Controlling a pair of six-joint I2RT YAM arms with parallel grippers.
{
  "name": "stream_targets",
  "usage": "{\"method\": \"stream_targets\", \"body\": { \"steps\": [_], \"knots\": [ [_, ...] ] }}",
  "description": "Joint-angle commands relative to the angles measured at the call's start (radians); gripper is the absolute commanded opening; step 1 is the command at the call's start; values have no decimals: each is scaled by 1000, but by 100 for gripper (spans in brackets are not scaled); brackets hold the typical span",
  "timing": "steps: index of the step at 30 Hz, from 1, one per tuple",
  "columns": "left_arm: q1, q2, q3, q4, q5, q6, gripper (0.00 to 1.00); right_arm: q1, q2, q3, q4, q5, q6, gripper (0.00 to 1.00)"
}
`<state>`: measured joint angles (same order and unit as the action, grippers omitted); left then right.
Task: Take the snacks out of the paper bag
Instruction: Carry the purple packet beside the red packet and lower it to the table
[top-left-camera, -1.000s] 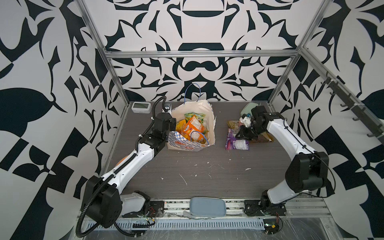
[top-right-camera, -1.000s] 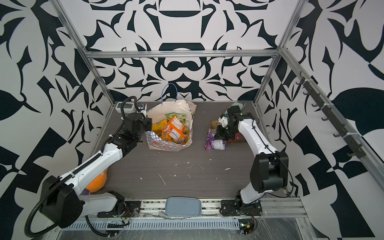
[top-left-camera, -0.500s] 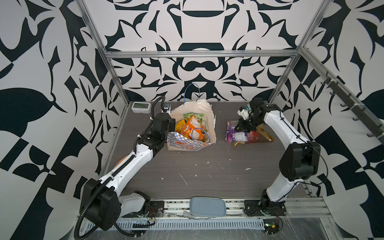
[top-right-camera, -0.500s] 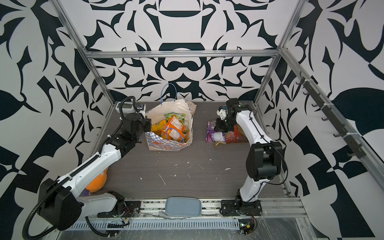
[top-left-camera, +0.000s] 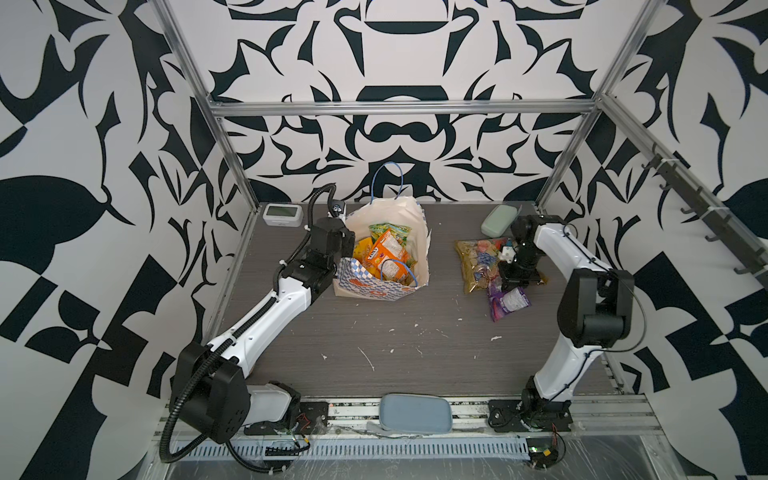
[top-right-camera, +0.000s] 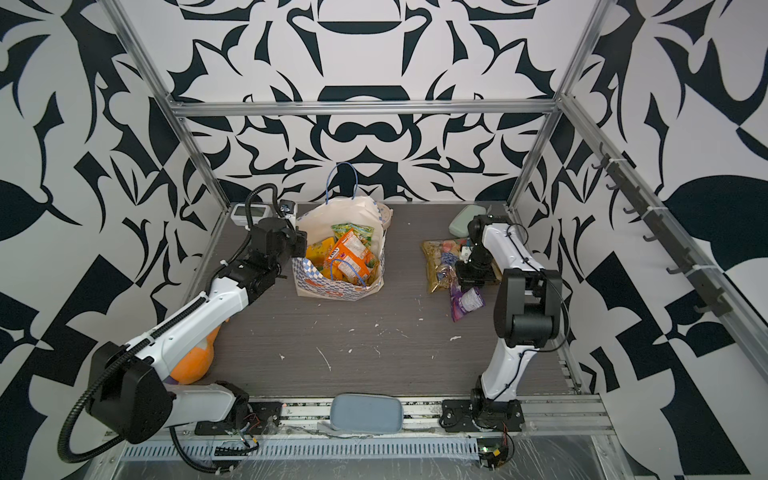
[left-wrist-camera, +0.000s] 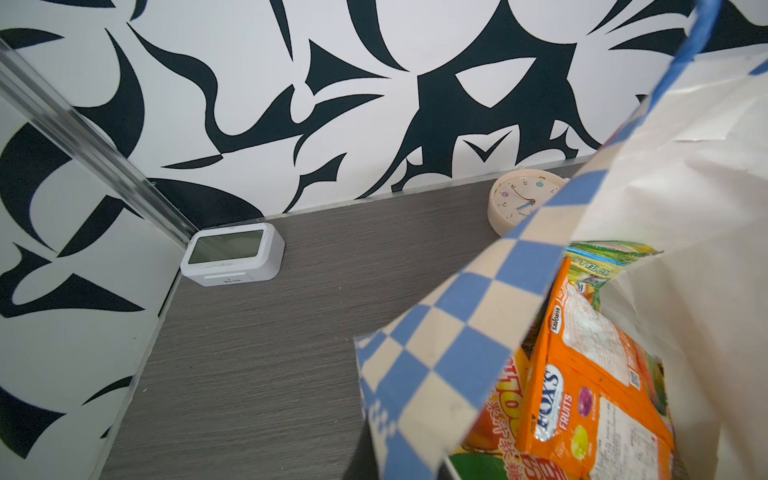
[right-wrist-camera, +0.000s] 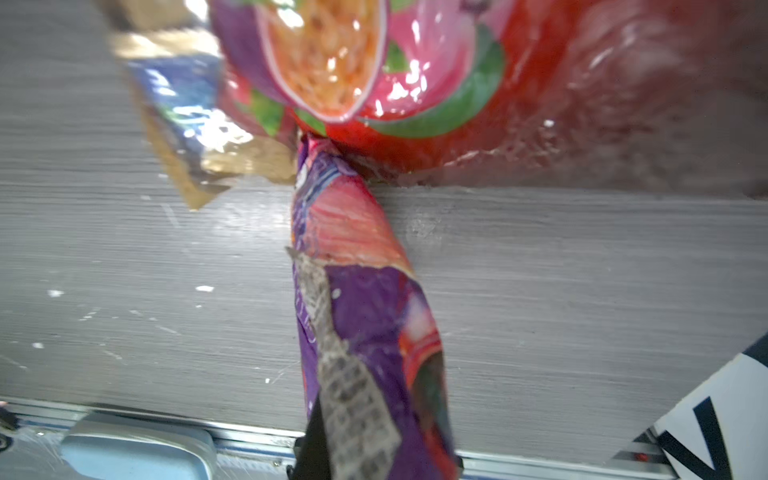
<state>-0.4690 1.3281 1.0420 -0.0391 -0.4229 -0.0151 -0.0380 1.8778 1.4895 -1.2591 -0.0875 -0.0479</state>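
Matt paper bag (top-left-camera: 376, 291), glossy plastic purple packet (top-left-camera: 509, 301), matt wood-grain tabletop (top-left-camera: 374, 332)

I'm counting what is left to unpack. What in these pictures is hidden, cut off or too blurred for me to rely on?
What lies low in the paper bag: both top views, covered by the orange FOX'S packet and the bag's walls.
Left gripper: fingers fall mostly outside the left wrist view's frame; grip on the bag's rim unclear.
Purple packet: print blurred in the right wrist view.
Orange plush: a top view, mostly behind the left arm.

Packets (top-left-camera: 384, 255) in paper bag (top-left-camera: 374, 290), candy pack (top-left-camera: 478, 262) to its right
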Motion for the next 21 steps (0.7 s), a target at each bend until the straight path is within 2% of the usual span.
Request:
{"method": "stream_targets", "body": {
  "steps": [1, 4, 8, 13, 16, 19, 21],
  "knots": [
    [2, -38, 20, 89, 3, -9, 0, -24, 36, 68, -49, 94, -16, 0],
    [2, -41, 14, 91, 2, -16, 0, -43, 53, 114, -52, 146, -15, 2],
    [3, -46, 11, 88, -1, -18, 0, -66, 48, 128, -70, 159, -30, 3],
    [2, -46, 4, 91, -10, -14, 0, -108, -4, 98, -31, 118, -47, 6],
    [4, -46, 5, 97, 7, -20, 0, -117, 11, 88, -40, 150, -49, 8],
    [2, -46, 6, 94, 17, -31, 0, -126, 11, 92, -42, 156, -41, 22],
    [2, -46, 2, 92, 17, -31, 0, -126, 1, 99, -42, 150, -49, 27]
  ]
}}
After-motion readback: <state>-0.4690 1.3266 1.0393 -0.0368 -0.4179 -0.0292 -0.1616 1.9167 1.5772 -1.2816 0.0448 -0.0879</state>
